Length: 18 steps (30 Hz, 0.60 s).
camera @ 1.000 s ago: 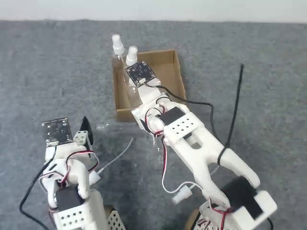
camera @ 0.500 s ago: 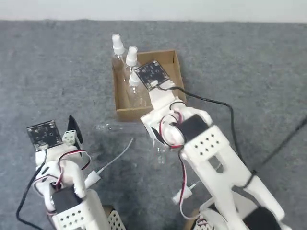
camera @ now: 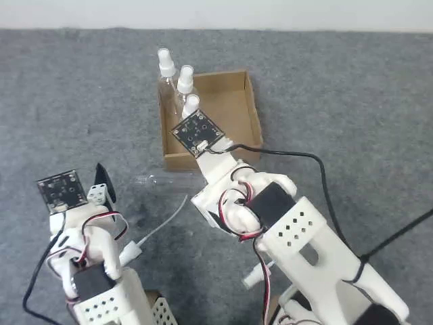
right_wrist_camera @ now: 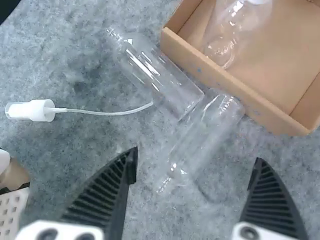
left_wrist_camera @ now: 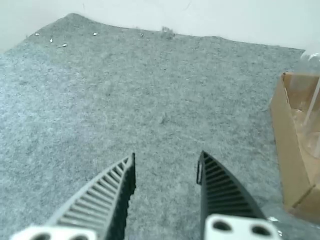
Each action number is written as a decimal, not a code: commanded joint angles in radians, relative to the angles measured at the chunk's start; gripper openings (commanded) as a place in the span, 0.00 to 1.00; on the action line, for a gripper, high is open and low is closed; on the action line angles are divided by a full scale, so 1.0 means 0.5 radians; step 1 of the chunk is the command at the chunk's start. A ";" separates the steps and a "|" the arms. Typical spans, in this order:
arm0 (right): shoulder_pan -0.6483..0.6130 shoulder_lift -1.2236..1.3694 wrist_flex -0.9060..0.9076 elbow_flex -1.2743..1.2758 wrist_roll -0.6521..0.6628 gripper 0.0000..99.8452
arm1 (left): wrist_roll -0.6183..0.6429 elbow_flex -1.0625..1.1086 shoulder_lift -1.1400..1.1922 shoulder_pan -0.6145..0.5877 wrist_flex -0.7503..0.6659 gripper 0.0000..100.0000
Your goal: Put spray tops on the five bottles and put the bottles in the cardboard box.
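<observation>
The right claw [right_wrist_camera: 195, 156] is hanging spread wide, grasping nothing, above the grey tabletop [camera: 352, 101]. Directly beneath it 2 clear, capless bottles are lying on their sides just outside the cardboard box [camera: 233, 101]. The bottle under the claw [right_wrist_camera: 200, 142] is lying at an angle to the bottle by the tube [right_wrist_camera: 155, 75], and their ends seem to be touching beside the box wall. A loose spray top [right_wrist_camera: 30, 110] is lying near them, its thin tube [right_wrist_camera: 100, 112] reaching toward the bottle by the tube. A second spray top [camera: 256, 274] is lying close to the right arm's base. Inside the box, 3 capped bottles [camera: 185, 78] are standing upright in a row along 1 wall. The left claw [left_wrist_camera: 166, 159] is also released and holding nothing, hanging over bare tabletop well apart from the bottles, with the box off to its side.
</observation>
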 commanded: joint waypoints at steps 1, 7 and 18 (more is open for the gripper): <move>0.020 0.140 0.002 -0.104 -0.021 0.29 | 0.021 -0.017 0.003 -0.006 -0.064 0.19; 0.121 0.569 0.020 -0.322 -0.258 0.29 | 0.021 -0.017 0.003 -0.006 -0.064 0.19; 0.152 0.913 -0.109 -0.362 -0.417 0.29 | 0.018 -0.017 0.003 -0.006 -0.064 0.19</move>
